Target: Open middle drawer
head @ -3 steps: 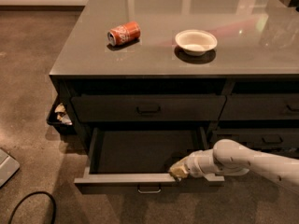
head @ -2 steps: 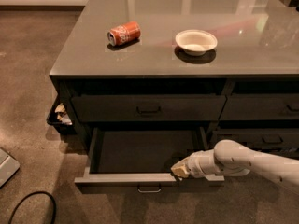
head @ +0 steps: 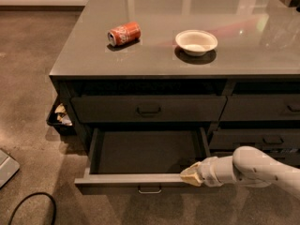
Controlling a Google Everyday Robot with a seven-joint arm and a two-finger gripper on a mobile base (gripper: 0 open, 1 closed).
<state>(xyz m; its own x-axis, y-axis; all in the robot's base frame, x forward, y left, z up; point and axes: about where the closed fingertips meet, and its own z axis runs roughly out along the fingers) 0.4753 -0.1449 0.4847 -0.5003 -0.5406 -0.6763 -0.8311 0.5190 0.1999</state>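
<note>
Grey counter (head: 159,62), middle drawer (head: 122,178) open, gripper (head: 190,175) at front's rt end

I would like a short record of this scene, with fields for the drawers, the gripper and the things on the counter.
middle drawer: pulled out, dark interior showing
gripper: at the middle drawer's front edge, right of its handle
upper drawer: shut
can: lying on its side on the counter, left of the bowl
bowl: upright on the counter, apart from the can
</note>
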